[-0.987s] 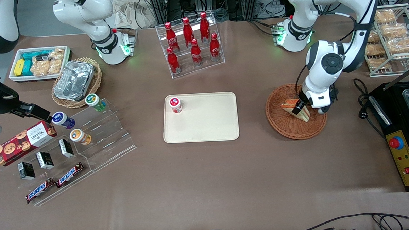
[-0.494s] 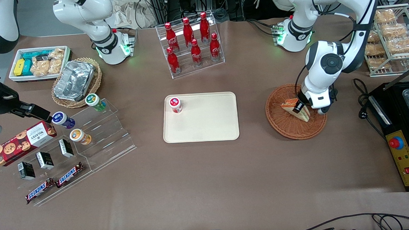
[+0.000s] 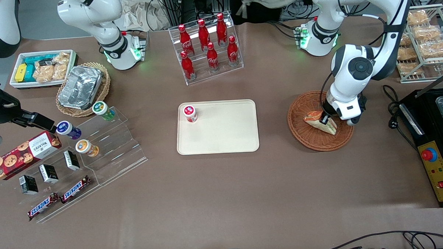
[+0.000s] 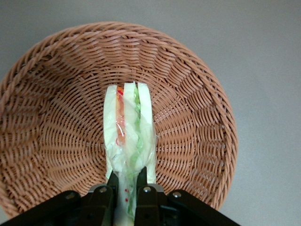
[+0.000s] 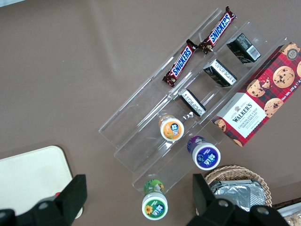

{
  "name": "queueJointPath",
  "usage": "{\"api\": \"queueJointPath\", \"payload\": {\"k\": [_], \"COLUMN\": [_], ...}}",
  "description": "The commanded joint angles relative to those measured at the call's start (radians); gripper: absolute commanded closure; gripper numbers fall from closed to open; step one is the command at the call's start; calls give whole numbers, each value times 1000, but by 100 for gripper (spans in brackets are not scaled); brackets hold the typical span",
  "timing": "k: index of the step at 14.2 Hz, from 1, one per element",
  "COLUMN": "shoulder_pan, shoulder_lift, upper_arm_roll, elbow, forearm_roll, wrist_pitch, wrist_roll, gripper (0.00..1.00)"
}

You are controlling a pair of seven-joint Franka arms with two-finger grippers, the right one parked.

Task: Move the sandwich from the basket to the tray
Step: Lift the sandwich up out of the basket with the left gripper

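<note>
At the right of the front frame we see our gripper (image 3: pixel 323 118) pinching the wrapped sandwich (image 4: pixel 129 136) over the reddish basket (image 3: pixel 303 134); the tray (image 3: pixel 225 139) sits mid-frame

We see a clear plastic rack (image 3: pixel 237 63) of red cola bottles (image 3: pixel 212 56) standing upright. A small white jar with a red lid (image 3: pixel 189 113) stands nearer to the camera than that rack.

Toward the parked arm's end of the brown table (image 3: pixel 224 201) sits a white bin of snack packets (image 3: pixel 42 69). Beside it is a light tan wicker basket (image 3: pixel 104 86) holding a shiny foil container (image 3: pixel 81 87).

Nearer to us is a clear stepped stand (image 3: pixel 115 143). On it are three little round tubs, green (image 3: pixel 103 110), purple (image 3: pixel 68 130) and orange (image 3: pixel 86 147), small black boxes (image 3: pixel 48 173) and two Snickers bars (image 3: pixel 75 189). A red cookie box (image 3: pixel 25 153) leans on the stand.

Toward the working arm's end stand a wire rack of bagged pale pastries (image 3: pixel 423 40) and a black machine with a red button (image 3: pixel 438 168).
</note>
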Motion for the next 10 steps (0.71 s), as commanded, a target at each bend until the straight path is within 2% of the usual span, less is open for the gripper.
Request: {"api": "queueJointPath", "payload": {"k": [1,4,8,10], "shoulder_pan": [-3,0,5,11], "shoulder_lift": [-6,-1,-16,-16], "upper_arm_roll": [-5,-5,-5,-5], "elbow": [133,306,440,542], "forearm_roll": [21,18,11,6], "wrist_pitch": [-225,-492,-632,-769], "wrist_roll": [1,115,260,419], "gripper": [100,100,100,100]}}
